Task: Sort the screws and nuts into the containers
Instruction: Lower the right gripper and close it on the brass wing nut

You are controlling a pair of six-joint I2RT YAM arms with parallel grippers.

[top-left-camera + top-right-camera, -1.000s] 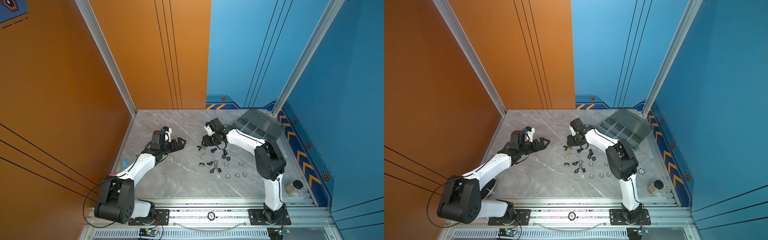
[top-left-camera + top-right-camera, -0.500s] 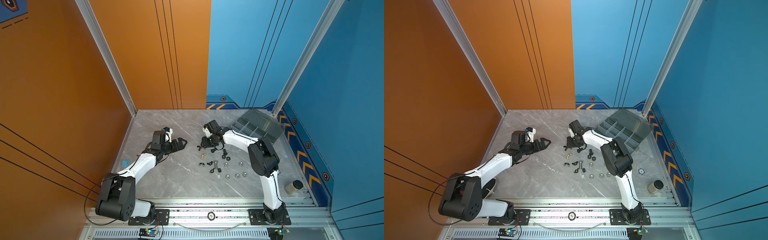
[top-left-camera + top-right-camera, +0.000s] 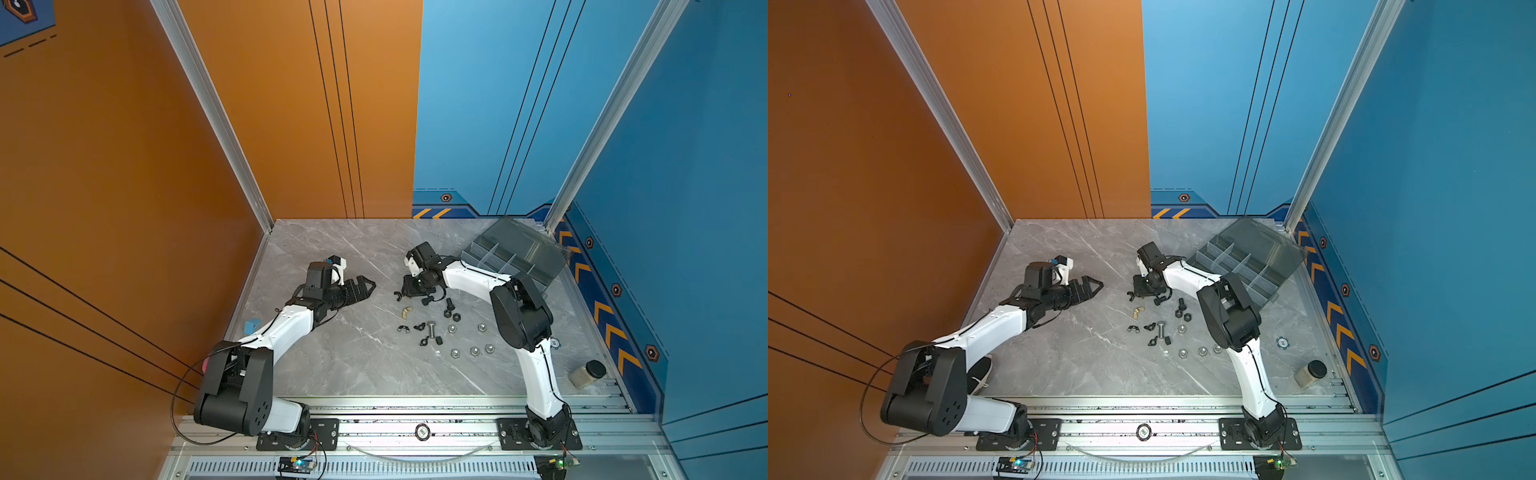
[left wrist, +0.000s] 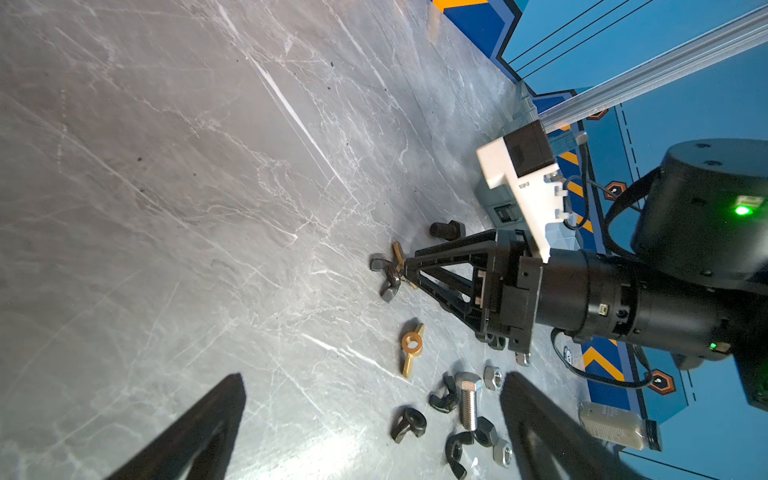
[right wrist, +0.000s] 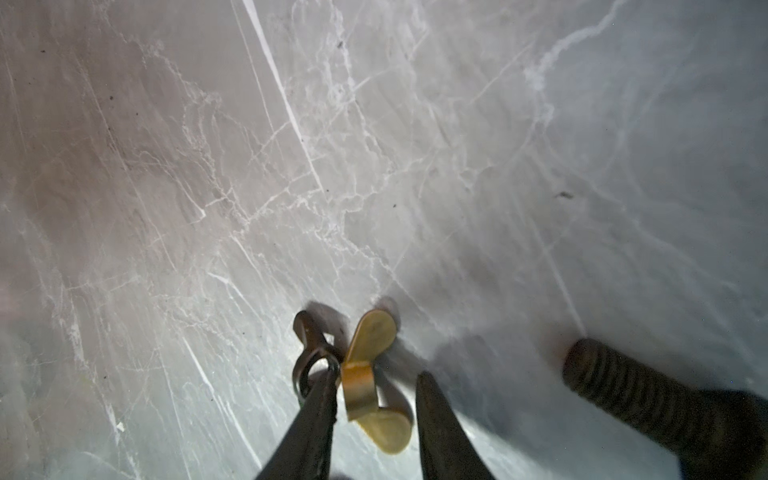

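Note:
My right gripper (image 3: 404,291) (image 5: 376,386) is down at the table with its jaws narrow and astride a brass wing nut (image 5: 370,374). One finger (image 5: 316,415) touches the nut, and a thin gap shows at the other finger. A dark wing nut (image 5: 309,353) lies against that brass one, and a black screw (image 5: 623,386) lies beside them. My left gripper (image 3: 365,286) (image 4: 374,419) hovers open and empty, left of the pile. In both top views, loose screws and nuts lie scattered: another brass wing nut (image 3: 407,311), a silver bolt (image 3: 433,329) and silver hex nuts (image 3: 473,351). The grey organiser box (image 3: 494,259) sits open at the back right.
The box's tinted lid (image 3: 536,249) leans back toward the blue wall. A small jar (image 3: 586,373) lies near the front right edge. A blue block (image 3: 251,325) rests by the left wall. Bare marble stretches between the two arms (image 3: 353,361).
My right gripper has dropped lower onto the wing nuts and its jaws have narrowed round the brass one. The left arm has stayed where it was.

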